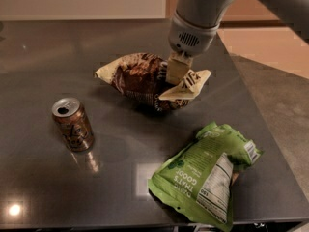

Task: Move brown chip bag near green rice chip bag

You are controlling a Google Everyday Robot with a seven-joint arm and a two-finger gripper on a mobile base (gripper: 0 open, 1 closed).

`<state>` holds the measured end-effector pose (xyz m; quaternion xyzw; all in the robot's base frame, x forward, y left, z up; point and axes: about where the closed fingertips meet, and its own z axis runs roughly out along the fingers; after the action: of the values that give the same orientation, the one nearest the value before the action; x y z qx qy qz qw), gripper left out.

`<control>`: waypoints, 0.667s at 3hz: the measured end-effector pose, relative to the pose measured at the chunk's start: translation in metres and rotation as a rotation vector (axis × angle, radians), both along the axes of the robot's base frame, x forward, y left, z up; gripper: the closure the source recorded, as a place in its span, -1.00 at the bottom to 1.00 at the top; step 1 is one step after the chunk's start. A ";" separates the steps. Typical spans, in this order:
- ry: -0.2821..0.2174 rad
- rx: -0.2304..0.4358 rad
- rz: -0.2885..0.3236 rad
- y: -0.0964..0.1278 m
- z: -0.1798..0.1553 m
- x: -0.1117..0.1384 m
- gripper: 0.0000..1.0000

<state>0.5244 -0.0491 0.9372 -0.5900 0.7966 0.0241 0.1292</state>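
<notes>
The claw [176, 72] comes down from above and is pinching the brown bag [137, 79] close to its right-hand cream end, with one pale finger showing in front of the foil. The bag sits around the middle of the counter [72, 47]. By the shadow under it I'd guess it is barely resting there, or just lifted, though I can't say which.

It looks like a light thing, mostly air and chips: soft, crinkly, slick on the outside, with contents that would crush under a hard squeeze. A hold on the flat crimped end or the loose foil next to it seems the sensible place, since the puffy middle would likely slide or give. Held by one end like this, the far end will probably sag and swing.

Its long axis runs left to right across the counter, the left cream tip pointing away to the left and the right tip folded over a little toward the near side. The green bag [207, 175] lies well apart at the near right corner, label up. A can [72, 123] stands off to the left.
</notes>
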 end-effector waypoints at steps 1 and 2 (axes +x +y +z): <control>-0.014 -0.026 -0.048 -0.028 0.018 -0.025 1.00; -0.015 -0.062 -0.093 -0.048 0.028 -0.044 0.63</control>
<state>0.4803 -0.0973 0.9651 -0.5564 0.8224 -0.0111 0.1177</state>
